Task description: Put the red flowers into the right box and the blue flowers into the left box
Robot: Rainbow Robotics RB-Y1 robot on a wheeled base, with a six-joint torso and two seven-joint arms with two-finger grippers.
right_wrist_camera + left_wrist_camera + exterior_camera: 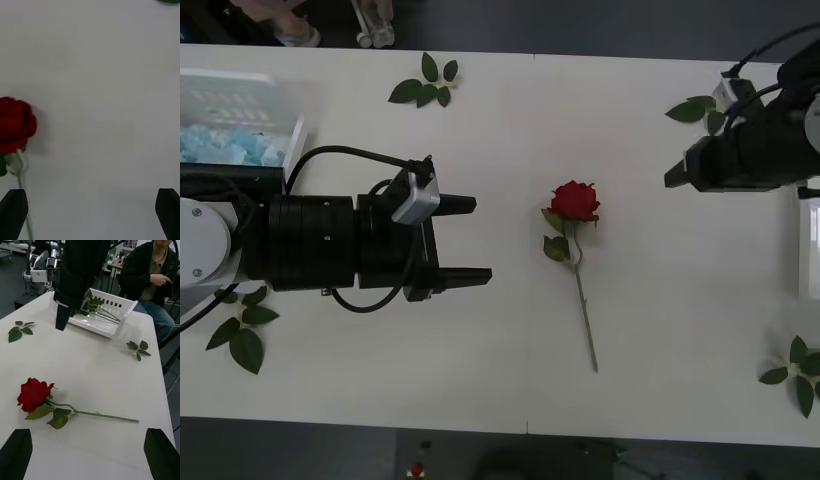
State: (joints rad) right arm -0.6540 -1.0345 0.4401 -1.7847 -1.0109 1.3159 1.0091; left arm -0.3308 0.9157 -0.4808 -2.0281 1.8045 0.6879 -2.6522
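Note:
A single red flower point(576, 200) point(33, 394) point(15, 123) lies on the white table, its thin stem running toward the near edge. My left gripper point(470, 240) point(88, 453) hovers open just left of it, holding nothing. My right gripper point(680, 172) point(90, 213) point(62, 318) hangs open and unladen to the right of the rose head, above the table. The left box point(293, 140) at the far left holds the blue flowers point(220, 145). At the right edge stands the right box point(810, 250) point(125, 311), with green stems lying in it.
Loose green leaf sprigs lie at the far middle point(425, 85), far right point(695, 110) point(18, 328), near left point(240, 325) and near right point(795, 370) point(137, 348). Bare tabletop surrounds the rose.

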